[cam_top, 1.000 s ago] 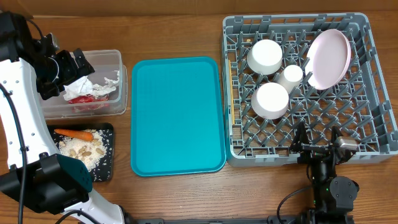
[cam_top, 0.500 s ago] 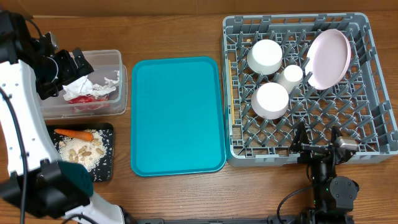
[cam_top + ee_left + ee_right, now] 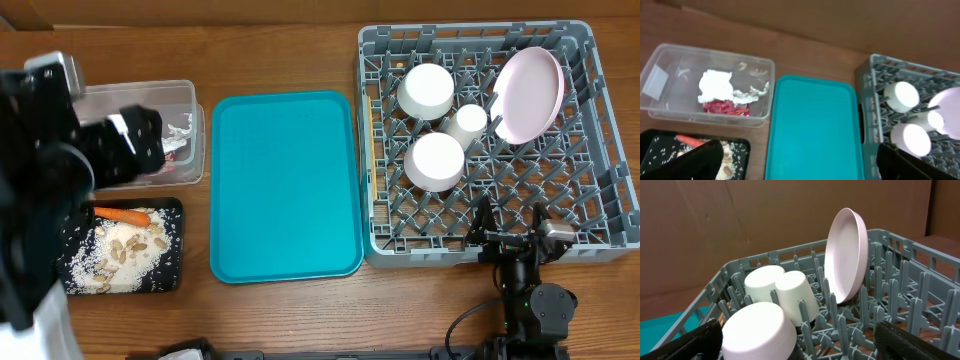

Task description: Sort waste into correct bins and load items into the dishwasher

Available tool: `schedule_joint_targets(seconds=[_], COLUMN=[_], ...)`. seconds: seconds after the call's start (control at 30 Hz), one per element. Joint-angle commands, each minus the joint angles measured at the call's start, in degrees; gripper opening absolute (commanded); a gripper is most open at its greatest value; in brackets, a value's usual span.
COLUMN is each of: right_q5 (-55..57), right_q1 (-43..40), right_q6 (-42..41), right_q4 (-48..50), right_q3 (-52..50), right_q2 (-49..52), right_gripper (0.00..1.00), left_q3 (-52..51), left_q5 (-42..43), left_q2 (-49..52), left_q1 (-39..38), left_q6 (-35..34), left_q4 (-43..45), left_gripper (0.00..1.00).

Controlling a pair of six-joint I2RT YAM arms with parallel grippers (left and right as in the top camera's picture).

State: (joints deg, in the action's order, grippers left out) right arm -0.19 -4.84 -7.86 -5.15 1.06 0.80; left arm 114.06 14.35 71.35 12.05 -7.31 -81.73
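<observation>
The grey dishwasher rack holds two whitish bowls, a small white cup and the pink plate, which stands on edge. In the clear tub lie the white napkin and the red-and-silver wrapper. The carrot rests with rice and peanuts in the black tray. My left gripper is open and empty, raised high above the tub's side of the table. My right gripper is open at the rack's near wall, facing the pink plate.
A large teal tray lies bare between the bins and the rack. My raised left arm blocks much of the overhead view of the tub and the table's left edge. Brown cardboard backs the table.
My left arm has risen toward the overhead camera and swung, now covering the tub's left part. The right arm and the dishes have not moved.
</observation>
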Motion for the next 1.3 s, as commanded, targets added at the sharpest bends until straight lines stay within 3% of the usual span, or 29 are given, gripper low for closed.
schedule_joint_targets(seconds=[0.0,0.37,0.67,0.97,1.27], right_q5=[-0.4,-0.4,-0.4,-0.4,-0.4], right_q1=[-0.3,-0.3,-0.3,-0.3,-0.3], right_q6=[0.2,0.2,0.2,0.2,0.2], right_q4=[0.3,0.3,0.3,0.3,0.3], right_q3=[-0.6,-0.6,-0.6,-0.6,-0.6], right_q2=[-0.6,-0.6,-0.6,-0.6,-0.6], right_gripper=[1.00,1.00,1.00,1.00,1.00], left_q3=[0.4,-5.4,-27.2,-55.3,-82.5], left_q5=[-0.2,-0.4,-3.0,-2.0,-2.1], left_q2=[-2.0,-7.3,-14.3,-23.7,-33.2], left_q1=[-2.3,-8.2,-8.2,-8.2,-8.2], left_q6=[-0.4,-0.4,-0.4,-1.3,-9.7], left_q4=[-0.2,0.7,4.5,28.1,60.4], left_gripper=[1.00,1.00,1.00,1.00,1.00])
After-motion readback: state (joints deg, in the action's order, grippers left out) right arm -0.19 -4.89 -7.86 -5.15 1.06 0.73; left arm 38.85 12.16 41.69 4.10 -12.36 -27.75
